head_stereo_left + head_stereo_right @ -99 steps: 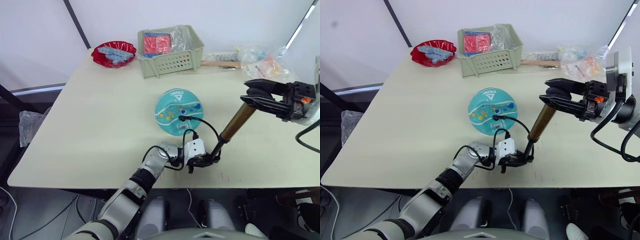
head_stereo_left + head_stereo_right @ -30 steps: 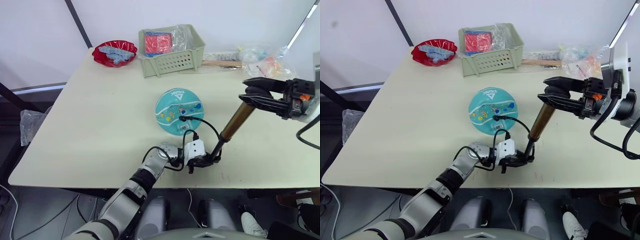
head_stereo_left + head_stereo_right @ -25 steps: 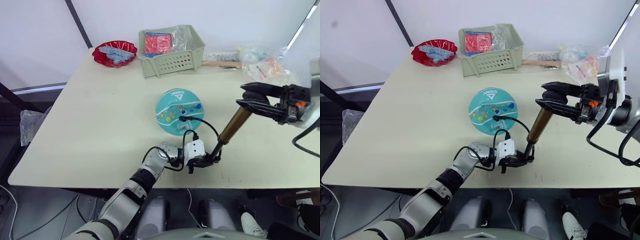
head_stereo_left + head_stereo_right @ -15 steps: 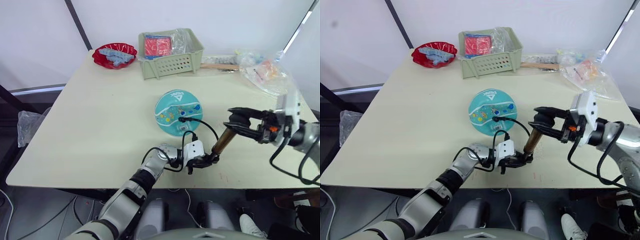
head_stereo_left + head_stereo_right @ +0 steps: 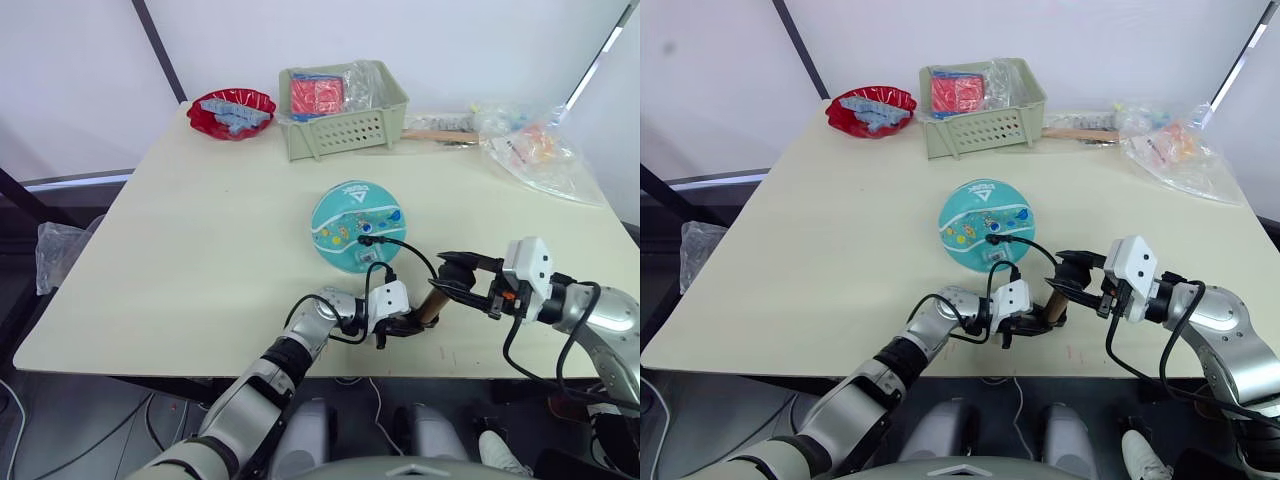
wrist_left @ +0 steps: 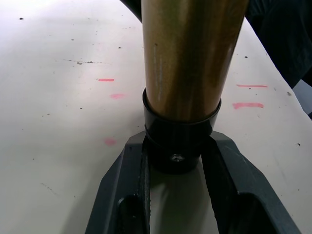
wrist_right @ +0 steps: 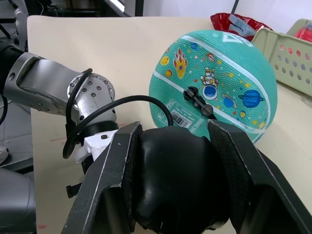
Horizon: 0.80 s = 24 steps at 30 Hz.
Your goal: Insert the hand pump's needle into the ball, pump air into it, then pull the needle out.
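With the thin black-fitted needle [image 7: 201, 104] seated in the teal printed rubber ball [image 5: 358, 224], pumping is proceeding: the left pincer [image 5: 405, 323] is grasping the gold-barrelled hand pump [image 6: 185, 58] at its foot, the right pincer [image 5: 1072, 275] is clenching its black T-handle [image 7: 178, 181]; extraction is remaining.

Bright, even indoor light falls from above, leaving only soft, faint shadows on the pale table [image 5: 200, 250]. The head views are sharp at the centre, with mild bending at the edges. Just beyond the left gripper [image 6: 178, 161], the hand pump [image 6: 187, 53] shows a soft vertical sheen and slight close-range blur.
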### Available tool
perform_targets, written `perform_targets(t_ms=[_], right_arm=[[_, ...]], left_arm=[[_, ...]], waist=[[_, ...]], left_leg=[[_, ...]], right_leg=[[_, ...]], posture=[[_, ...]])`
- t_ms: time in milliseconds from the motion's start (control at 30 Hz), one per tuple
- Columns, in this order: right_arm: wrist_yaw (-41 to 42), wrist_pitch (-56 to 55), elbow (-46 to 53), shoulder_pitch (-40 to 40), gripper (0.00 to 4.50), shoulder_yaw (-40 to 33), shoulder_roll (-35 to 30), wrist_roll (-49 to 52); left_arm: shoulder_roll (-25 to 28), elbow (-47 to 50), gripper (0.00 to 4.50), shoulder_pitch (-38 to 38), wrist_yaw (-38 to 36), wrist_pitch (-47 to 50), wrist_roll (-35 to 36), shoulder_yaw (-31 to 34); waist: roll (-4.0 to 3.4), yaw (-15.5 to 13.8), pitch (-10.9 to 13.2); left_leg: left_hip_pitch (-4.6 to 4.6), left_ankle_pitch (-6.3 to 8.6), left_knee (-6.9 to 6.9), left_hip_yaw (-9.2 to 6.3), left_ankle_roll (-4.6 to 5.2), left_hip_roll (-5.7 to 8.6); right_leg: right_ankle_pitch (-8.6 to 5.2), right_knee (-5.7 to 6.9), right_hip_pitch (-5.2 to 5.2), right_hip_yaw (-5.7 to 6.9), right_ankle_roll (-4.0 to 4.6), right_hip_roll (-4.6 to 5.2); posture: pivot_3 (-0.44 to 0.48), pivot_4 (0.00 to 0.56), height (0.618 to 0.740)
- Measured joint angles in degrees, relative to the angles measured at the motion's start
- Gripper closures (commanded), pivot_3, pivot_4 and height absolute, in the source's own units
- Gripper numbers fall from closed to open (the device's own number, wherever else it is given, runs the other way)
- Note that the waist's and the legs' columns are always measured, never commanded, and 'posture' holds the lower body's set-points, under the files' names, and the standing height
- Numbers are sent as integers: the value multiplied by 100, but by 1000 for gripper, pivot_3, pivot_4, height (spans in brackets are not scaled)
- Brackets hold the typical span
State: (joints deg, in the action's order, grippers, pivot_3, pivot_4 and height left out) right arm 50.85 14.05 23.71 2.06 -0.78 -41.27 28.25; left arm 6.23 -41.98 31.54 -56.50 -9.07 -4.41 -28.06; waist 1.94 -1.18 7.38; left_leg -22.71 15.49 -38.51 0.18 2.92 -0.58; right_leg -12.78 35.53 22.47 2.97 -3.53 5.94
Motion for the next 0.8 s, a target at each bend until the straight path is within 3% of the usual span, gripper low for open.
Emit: perform_targets(t_ms=[267, 800], right_arm=[[34, 861, 57, 430, 2870, -282, -261, 561], [-75, 2595, 128, 2168, 2870, -1570, -1152, 2581]], left_arm=[[-114, -83, 3415, 52, 0, -71, 2, -5], [-149, -86, 3415, 87, 12, -104, 3, 44]], waist=[[-45, -110, 37], [-82, -111, 117]], left_leg=[[-14, 0, -4, -3, 0, 5], [-30, -1, -12, -12, 1, 11]], right_leg=[[11, -2, 5, 6, 18, 6], [14, -3, 11, 16, 16, 5]], posture=[[0, 150, 738], [0, 150, 738]])
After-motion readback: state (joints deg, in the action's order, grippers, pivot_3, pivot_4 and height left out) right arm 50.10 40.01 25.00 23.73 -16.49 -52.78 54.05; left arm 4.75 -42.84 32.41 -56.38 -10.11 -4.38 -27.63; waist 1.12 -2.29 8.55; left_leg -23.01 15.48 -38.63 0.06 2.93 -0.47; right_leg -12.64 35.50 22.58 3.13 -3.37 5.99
